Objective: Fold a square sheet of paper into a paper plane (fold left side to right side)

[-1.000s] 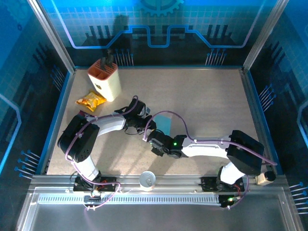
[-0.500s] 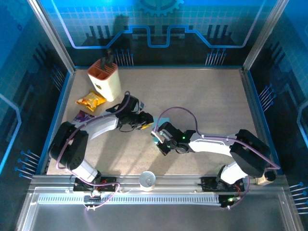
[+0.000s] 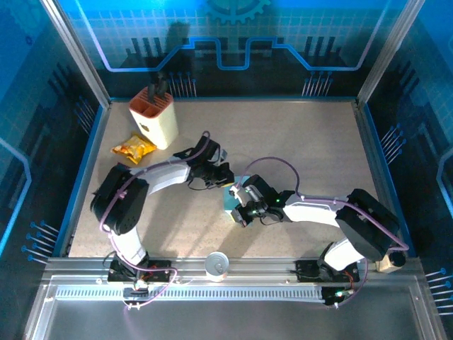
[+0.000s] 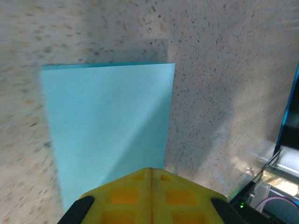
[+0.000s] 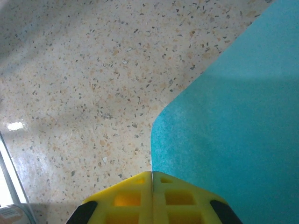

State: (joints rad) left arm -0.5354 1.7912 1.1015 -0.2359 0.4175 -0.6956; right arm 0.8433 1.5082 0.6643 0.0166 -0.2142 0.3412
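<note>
The square sheet of paper [image 3: 231,197] is light blue and lies on the speckled table, mostly covered by the two arms. In the left wrist view the paper [image 4: 107,126] looks like a flat rectangle taller than it is wide, with sharp far corners. My left gripper [image 4: 152,170] is shut, its yellow tips over the sheet's near right part. It sits just up and left of the sheet [image 3: 224,176]. My right gripper [image 5: 152,173] is shut, and the paper [image 5: 229,130] has its left edge running to the fingertips. This gripper [image 3: 238,210] is at the sheet's near side.
A cream knife block [image 3: 154,117] stands at the back left, with a yellow snack packet [image 3: 133,149] in front of it. A white cup [image 3: 216,265] sits on the near rail between the arm bases. Metal frame posts and rails edge the table.
The left gripper opened briefly and shut again, rising a little at the sheet. The right gripper turned and came down a little over the sheet. Less blue paper shows from above than a second ago.
</note>
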